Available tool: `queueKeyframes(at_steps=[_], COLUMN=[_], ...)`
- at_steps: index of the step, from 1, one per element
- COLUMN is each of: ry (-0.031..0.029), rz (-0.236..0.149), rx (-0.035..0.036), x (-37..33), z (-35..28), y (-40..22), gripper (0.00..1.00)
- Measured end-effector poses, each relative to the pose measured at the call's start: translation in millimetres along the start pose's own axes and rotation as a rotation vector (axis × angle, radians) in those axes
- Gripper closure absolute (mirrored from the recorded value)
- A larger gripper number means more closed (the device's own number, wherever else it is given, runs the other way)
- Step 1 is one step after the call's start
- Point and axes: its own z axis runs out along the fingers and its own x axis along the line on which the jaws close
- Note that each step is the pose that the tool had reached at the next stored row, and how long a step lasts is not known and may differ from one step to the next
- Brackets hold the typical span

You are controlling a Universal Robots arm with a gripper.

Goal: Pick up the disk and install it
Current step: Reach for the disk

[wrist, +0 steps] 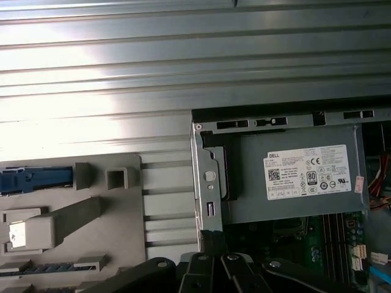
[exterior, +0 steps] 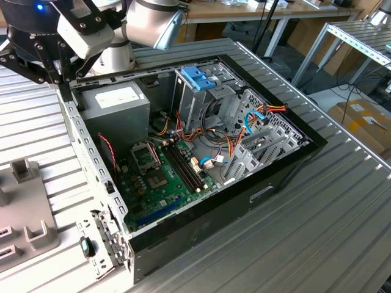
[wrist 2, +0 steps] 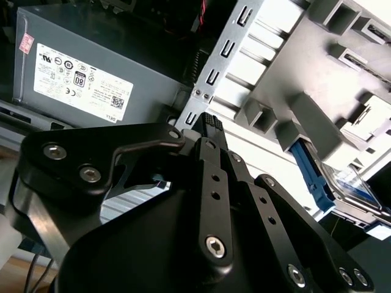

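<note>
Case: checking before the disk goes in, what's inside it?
Power supply, motherboard, cables and a drive cage with a blue latch on top. The cage's walls cover its inside.

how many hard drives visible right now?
1. The disk sits in the grey fixture beside the computer case, seen in the second wrist view. More may be hidden inside the drive cage.

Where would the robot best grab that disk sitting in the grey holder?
Likely across its two flat faces near the blue-railed top edge, coming straight down: the disk seems to stand on edge in the grey holder, leaving just that edge free.
</note>
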Motion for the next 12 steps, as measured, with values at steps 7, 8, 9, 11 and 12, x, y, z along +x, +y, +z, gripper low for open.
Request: queueKeyframes(at_steps=[7, 8, 9, 11, 12], ry=[-0.0001, 0.0, 0.0, 0.0, 0.0], rz=[0.0, 0.0, 0.0, 0.0, 0.0], rx=[0.0, 0.0, 0.0, 0.0, 0.0], x=[10.2, 12.1, 13.2, 16.8, 19.4], z=[-0.2, -0.2, -0.2, -0.3, -0.3], y=[-0.8, -0.9, -1.0, -1.3, -1.5], gripper=[0.89, 0.89, 0.89, 0.89, 0.89])
